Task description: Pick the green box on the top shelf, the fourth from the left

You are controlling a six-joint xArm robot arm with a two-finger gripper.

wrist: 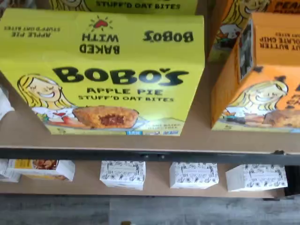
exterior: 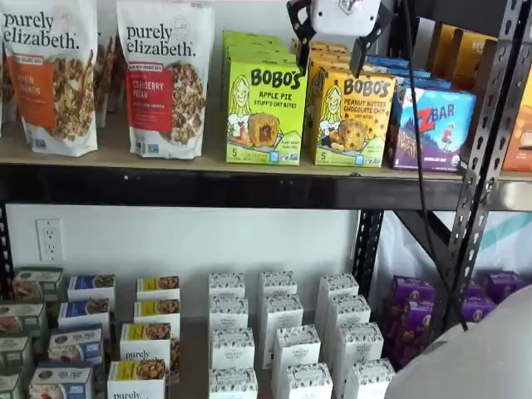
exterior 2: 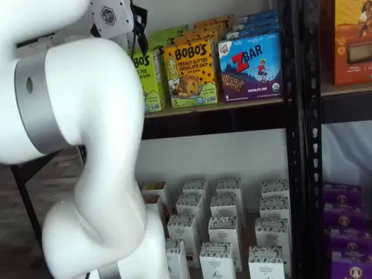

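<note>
Gripper (exterior: 331,51) hangs above the top shelf (exterior: 208,187), fingers spread apart, nothing between them. In a shelf view it sits at about one o'clock from the green box (exterior: 266,111), closer to the orange box (exterior: 352,118) standing just beside it. That's the risk, I'd say: drop from here and a finger lands in the tight seam or grabs the orange one, shoving the front box backward.
</note>
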